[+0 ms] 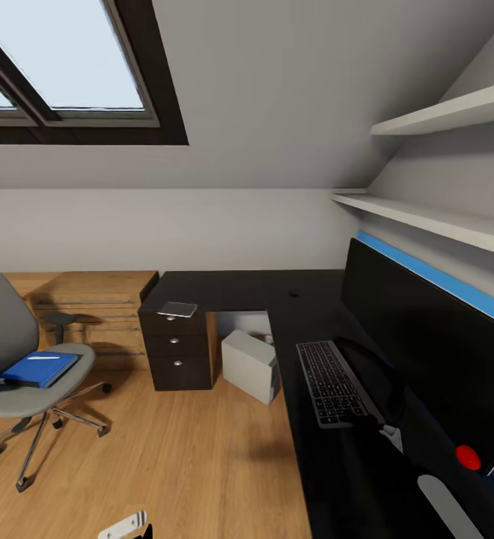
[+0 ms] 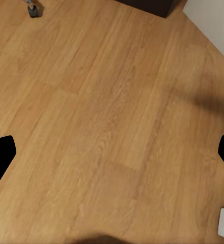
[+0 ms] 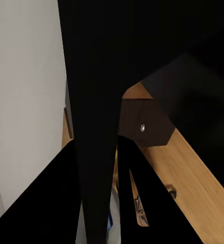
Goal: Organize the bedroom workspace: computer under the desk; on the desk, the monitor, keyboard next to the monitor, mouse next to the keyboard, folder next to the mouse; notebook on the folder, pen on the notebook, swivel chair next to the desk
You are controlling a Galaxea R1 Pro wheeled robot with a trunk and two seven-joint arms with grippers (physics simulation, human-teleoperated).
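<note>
Folder (image 1: 39, 369): bright blue, flat on the seat of the swivel chair (image 1: 22, 374), with a slim white pen (image 1: 43, 358) lying on its cover. Chair stands on the wood floor (image 1: 187, 457), well apart from the table (image 1: 314, 464).

Already on the table: monitor (image 1: 427, 352) along the wall side, keyboard (image 1: 333, 383) just in front of it, mouse (image 1: 294, 293) farther back and apart from the keyboard. Notebook (image 1: 177, 308) lies at the table's far end above the drawer unit (image 1: 178, 348). Computer (image 1: 251, 365) sits on the floor under the table.

Step in hand, by my reading: fetching the folder. To do it well, approach the chair square-on, take the folder by a free edge and keep it level, since the loose pen could roll off; the chair may roll on its casters if pushed.

Head view gives the whole layout. Left wrist view adds bare floor planks, one chair caster (image 2: 33, 10) and a corner of the computer case (image 2: 214, 23); the dark tips at both edges of that view stand wide apart with nothing between, so the left claw (image 2: 112, 157) reads as spread and empty. Right wrist view is mostly dark shapes with a drawer knob (image 3: 142, 127); right claw state: cannot tell.
</note>
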